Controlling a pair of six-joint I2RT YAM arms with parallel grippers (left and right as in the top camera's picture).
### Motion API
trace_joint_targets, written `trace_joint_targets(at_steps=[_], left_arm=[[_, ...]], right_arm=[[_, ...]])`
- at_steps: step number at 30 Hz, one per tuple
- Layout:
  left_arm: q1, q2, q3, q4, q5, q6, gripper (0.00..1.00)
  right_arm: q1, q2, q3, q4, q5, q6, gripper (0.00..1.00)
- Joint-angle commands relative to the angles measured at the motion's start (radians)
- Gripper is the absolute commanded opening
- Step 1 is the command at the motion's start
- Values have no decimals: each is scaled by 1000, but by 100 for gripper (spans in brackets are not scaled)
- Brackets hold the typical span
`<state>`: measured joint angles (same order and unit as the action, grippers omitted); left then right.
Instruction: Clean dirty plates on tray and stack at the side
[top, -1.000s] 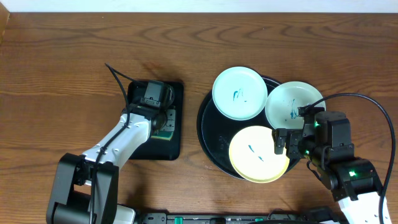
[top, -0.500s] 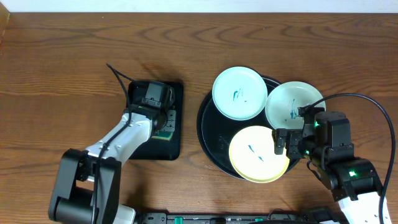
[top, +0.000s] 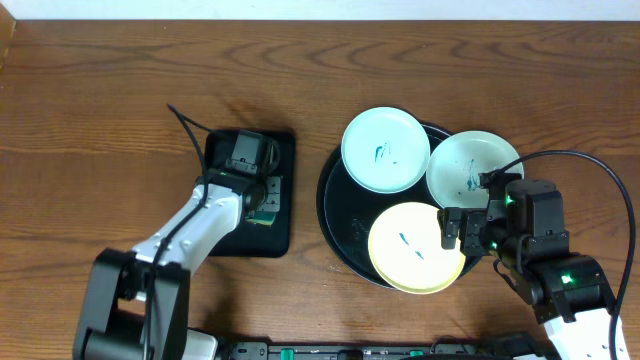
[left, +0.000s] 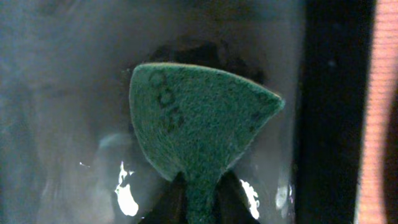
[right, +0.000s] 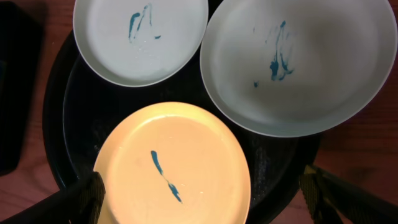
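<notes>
Three plates lie on the round black tray (top: 335, 215): a mint-white plate (top: 386, 150) at the back, a second mint-white plate (top: 473, 168) overhanging the right rim, and a pale yellow plate (top: 412, 247) in front. Each carries blue-green marks. My right gripper (top: 465, 232) hovers open over the yellow plate (right: 174, 162), its fingers (right: 87, 196) well apart, straddling it. At the left, my left gripper (top: 262, 205) is down in the rectangular tray. It pinches a green sponge (left: 199, 118) by its near edge, and the sponge bunches between the fingers (left: 168, 202).
The small rectangular black tray (top: 225, 240) sits left of the round tray, with a strip of wood between them. Bare wooden table (top: 100, 100) spreads to the left and back. A black cable (top: 590, 160) loops over my right arm.
My left gripper's jaws have closed in on the green sponge in the rectangular tray. My right arm and the three plates have stayed still.
</notes>
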<state>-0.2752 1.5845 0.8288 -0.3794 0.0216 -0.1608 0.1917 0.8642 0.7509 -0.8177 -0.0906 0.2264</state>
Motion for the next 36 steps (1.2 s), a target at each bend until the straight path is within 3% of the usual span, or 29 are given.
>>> trace_joint_targets(at_steps=[1, 7, 20, 26, 28, 36], left_arm=[[4, -45, -13, -21, 11, -10, 54], [4, -43, -13, -34, 12, -11, 54], [3, 44, -14, -19, 23, -29, 43], [3, 83, -14, -7, 23, -29, 24], [3, 85, -14, -7, 23, -29, 8], [4, 11, -10, -55, 23, -29, 7]], right_arm=[[-18, 0, 17, 0, -4, -11, 99], [-18, 0, 17, 2, -4, -11, 99], [-18, 0, 17, 2, -4, -11, 99], [-18, 0, 17, 2, -4, -11, 99], [-18, 0, 17, 1, -4, -11, 99], [-18, 61, 10, -3, -5, -10, 99]])
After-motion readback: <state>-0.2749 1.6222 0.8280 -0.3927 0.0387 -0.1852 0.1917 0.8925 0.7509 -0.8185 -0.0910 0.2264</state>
